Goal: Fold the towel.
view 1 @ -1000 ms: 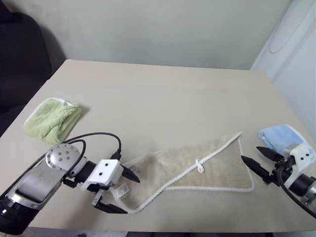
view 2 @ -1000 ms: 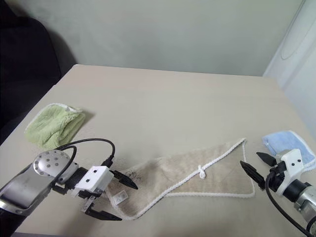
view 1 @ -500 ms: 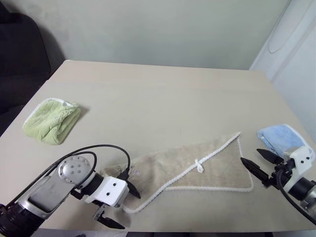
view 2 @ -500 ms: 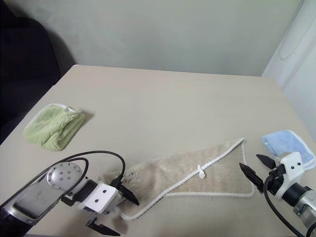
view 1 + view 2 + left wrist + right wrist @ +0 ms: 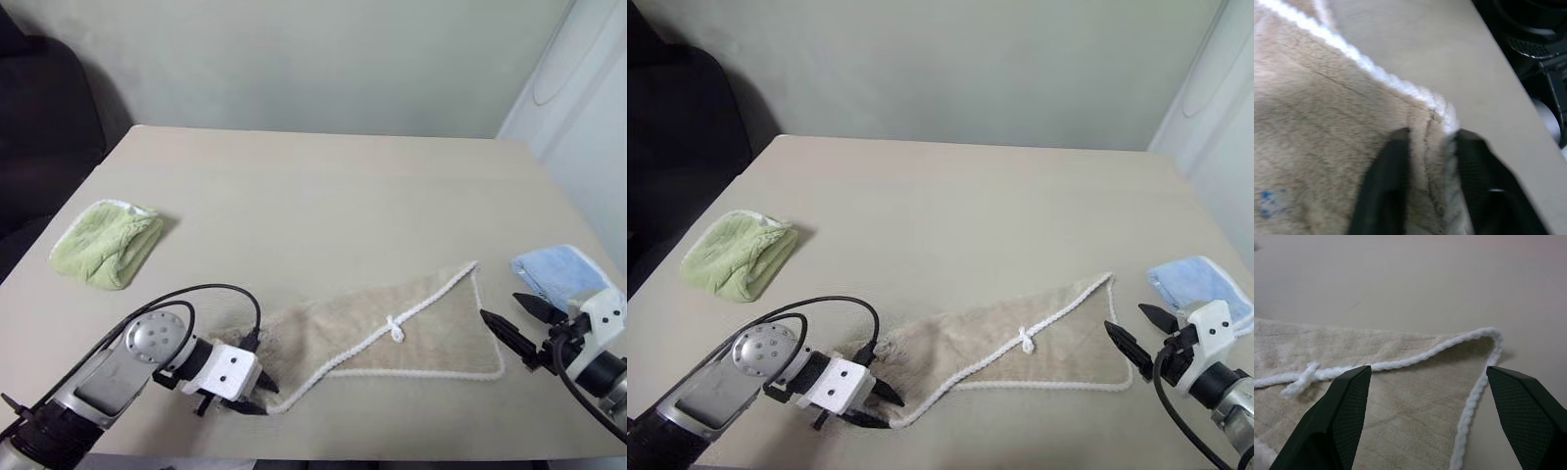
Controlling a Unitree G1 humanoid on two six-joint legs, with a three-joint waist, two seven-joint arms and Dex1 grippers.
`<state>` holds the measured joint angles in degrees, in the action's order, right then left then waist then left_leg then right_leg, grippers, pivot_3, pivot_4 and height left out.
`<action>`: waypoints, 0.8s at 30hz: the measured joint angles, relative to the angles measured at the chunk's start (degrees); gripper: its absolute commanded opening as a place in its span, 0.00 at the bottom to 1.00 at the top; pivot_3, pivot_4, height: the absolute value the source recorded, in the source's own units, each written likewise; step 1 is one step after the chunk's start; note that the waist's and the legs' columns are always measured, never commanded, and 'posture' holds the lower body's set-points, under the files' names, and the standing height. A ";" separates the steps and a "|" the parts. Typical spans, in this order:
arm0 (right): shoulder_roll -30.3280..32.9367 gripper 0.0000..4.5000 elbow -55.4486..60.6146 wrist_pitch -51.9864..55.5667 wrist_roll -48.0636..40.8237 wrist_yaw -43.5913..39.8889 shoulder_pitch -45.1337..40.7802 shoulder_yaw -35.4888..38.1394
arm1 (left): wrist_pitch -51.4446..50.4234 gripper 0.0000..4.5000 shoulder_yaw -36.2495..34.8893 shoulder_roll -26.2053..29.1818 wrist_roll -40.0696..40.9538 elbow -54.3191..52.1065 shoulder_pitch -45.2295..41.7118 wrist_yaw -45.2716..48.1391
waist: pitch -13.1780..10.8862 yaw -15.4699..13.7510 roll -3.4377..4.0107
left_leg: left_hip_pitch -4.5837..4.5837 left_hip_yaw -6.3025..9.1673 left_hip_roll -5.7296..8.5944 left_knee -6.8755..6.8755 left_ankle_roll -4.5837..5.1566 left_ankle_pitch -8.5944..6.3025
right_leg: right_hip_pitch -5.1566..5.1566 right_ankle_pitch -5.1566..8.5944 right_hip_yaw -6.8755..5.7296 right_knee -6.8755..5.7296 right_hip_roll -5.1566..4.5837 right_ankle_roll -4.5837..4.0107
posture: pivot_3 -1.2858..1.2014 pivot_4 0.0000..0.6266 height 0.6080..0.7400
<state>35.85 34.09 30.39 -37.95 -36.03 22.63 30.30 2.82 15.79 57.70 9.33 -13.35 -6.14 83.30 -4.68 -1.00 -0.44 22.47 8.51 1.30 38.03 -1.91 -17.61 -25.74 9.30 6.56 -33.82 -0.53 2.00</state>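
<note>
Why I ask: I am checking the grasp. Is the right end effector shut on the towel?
No. The right end effector stands wide open, its fingers apart over the towel near its corded corner.

Beige towel (image 5: pixel 402 328), white corded edging, folded diagonally, flat on table

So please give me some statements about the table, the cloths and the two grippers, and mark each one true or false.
1. The left gripper pinches a corner of the towel. True.
2. The right gripper is shut on the towel. False: its fingers are spread open and hold nothing, beside the towel's right edge.
3. A green cloth lies at the left of the table. True.
4. The blue cloth lies on top of the towel. False: it lies apart, at the table's right edge.
5. The towel lies folded into a neat square. False: it lies stretched out, partly folded at a slant.
</note>
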 measured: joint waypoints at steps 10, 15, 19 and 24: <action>0.87 0.88 -1.07 0.01 0.15 -0.33 -3.29 -1.75 | -10.69 0.01 -2.77 0.78 7.98 -2.35 2.22 0.01 | 0.04 0.66 -0.19 | -0.28 0.02 -0.03 -0.06 -0.16 -0.11 | -0.10 0.10 0.01 -0.07 0.02 0.13 | 0.52 0.24 1.00; 5.76 0.92 -4.74 -0.22 2.34 -2.00 -9.92 -3.71 | -23.49 0.00 -12.42 -0.62 20.64 -3.03 0.63 -4.39 | -0.03 0.65 -0.30 | -0.19 -0.03 0.00 -0.01 -0.16 -0.10 | -0.17 0.09 0.03 -0.07 -0.04 0.10 | 0.52 0.24 1.00; 10.61 1.00 -11.88 -2.56 7.05 -5.35 -16.04 -7.97 | -27.98 0.00 -17.56 -2.08 25.06 -2.31 -0.39 -7.19 | -0.03 0.62 -0.29 | -0.25 -0.03 -0.01 -0.02 -0.14 -0.09 | -0.12 -0.19 0.02 -0.07 -0.06 -0.35 | 0.52 0.24 1.00; 16.99 1.00 -24.09 -11.52 16.57 -13.42 -24.05 -17.97 | -29.57 0.00 -18.49 -5.07 25.05 -1.01 -2.68 -11.00 | -0.06 0.46 -0.27 | -0.45 -0.05 0.00 -0.03 -0.07 0.01 | 0.06 -0.26 0.01 -0.10 -0.07 -0.46 | 0.52 0.24 1.00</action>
<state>52.84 9.99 18.87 -21.39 -49.45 -1.42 12.32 -26.75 -2.70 52.63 34.38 -14.36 -8.82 72.30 -4.74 -0.54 -0.71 22.02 8.46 1.30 38.01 -1.98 -17.60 -25.67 9.04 6.57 -33.92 -0.60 1.54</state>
